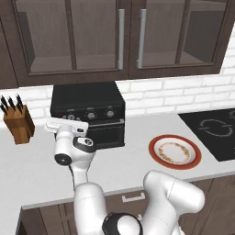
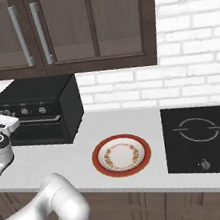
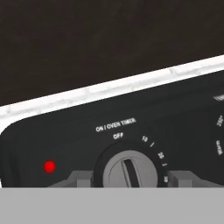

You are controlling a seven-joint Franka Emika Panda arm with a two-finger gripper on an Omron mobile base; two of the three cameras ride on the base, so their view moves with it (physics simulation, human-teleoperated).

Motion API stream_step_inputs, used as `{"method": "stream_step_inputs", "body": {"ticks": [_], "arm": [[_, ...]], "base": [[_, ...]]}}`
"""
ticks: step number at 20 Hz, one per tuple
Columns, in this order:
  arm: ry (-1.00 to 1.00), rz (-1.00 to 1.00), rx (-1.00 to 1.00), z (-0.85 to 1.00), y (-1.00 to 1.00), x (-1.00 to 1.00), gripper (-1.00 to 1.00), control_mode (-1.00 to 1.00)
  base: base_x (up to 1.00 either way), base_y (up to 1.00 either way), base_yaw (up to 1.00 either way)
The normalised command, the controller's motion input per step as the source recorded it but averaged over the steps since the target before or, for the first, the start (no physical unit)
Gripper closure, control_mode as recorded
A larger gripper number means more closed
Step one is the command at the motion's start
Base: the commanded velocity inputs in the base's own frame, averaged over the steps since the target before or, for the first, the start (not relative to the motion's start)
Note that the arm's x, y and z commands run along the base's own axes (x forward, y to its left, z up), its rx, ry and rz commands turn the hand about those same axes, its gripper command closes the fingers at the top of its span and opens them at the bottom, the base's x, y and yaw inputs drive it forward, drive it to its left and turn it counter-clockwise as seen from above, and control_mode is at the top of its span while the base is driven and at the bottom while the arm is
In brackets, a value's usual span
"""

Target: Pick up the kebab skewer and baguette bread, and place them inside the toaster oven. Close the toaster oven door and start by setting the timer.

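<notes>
Toaster oven [image 1: 88, 114]: a black box is seen on the grey counter [image 1: 36, 170], backed against the white brick wall; its long axis runs left to right along the wall and its front faces the robot.
Toaster oven door [image 1: 104, 131]: it is seen shut and upright, below the row of knobs, with its handle bar along the top edge.
Timer knob [image 3: 132, 169]: labelled ON / OVEN TIMER, with OFF above it and 10, 20, 30 marked round its right side; its dark grip ridge is seen nearly upright in the tilted hand view, the top end leaning slightly toward OFF.
Red lamp [image 3: 50, 166]: a lit red dot is seen left of the knob on the panel.
Gripper [image 3: 132, 180]: its fingers [image 3: 78, 178] are spread on either side of the knob, one left and one right; a gap is seen between each tip and the knob's rim, so nothing is pinched.
Gripper in the base views: the hand [image 1: 66, 126] is held level against the left end of the oven's control panel.
Edges and room: a knife block [image 1: 17, 120] stands just left of the oven; open counter lies in front of it.
Plate [image 1: 175, 152]: a red-rimmed plate lies well to the right, between the oven and the black cooktop [image 1: 215, 129].
Overhead: dark cabinets [image 1: 124, 36] hang above the oven.
</notes>
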Motion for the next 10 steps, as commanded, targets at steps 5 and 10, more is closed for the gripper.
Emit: {"method": "stream_step_inputs", "body": {"ticks": [5,10], "arm": [[-0.09,0.00,0.04,0.00,0.18,0.00,1.00,-1.00],[-0.12,0.00,0.00,0.00,0.30,0.00,1.00,-1.00]], "base": [[0.00,0.00,0.00],[0.00,0.00,0.00]]}}
